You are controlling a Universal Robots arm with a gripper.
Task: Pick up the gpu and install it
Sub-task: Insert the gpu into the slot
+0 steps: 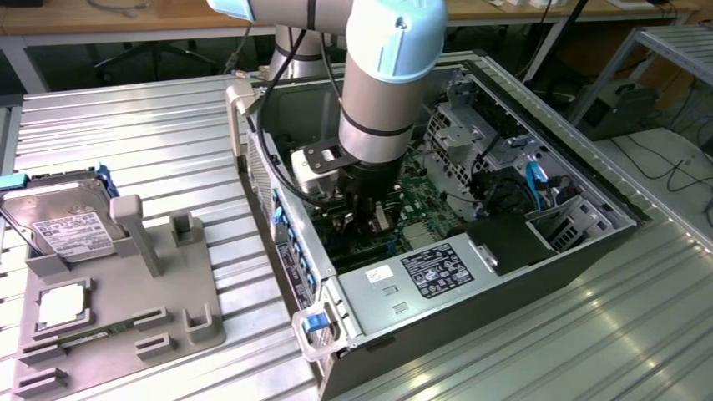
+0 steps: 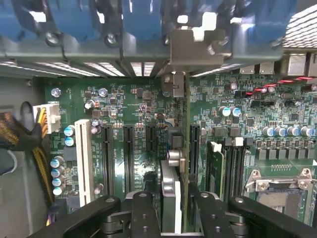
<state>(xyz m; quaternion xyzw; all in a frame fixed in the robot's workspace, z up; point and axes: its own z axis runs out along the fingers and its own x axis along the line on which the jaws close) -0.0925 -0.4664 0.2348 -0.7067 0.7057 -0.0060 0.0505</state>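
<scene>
You see the gpu (image 2: 184,148) edge-on in the wrist view — standing upright in a motherboard (image 2: 138,124) slot, long axis running toward its silver bracket (image 2: 198,47) at the case rear. The gripper (image 2: 171,203) straddles its near end, fingers (image 2: 143,213) flanking it; whether they clamp, you cannot tell. In the exterior view the arm (image 1: 385,92) reaches into the open computer case (image 1: 446,276) lying on a ribbed metal table (image 1: 134,134) — centre frame.

You're on a ribbed metal worktop (image 1: 145,125), bright glare streaks at the exterior view's right. Wooden bench (image 1: 100,21) along the back w/ dark space under it. Metal-frame rack (image 1: 674,42) far right; cables on pale floor (image 1: 669,167) below, prob. power leads.
</scene>
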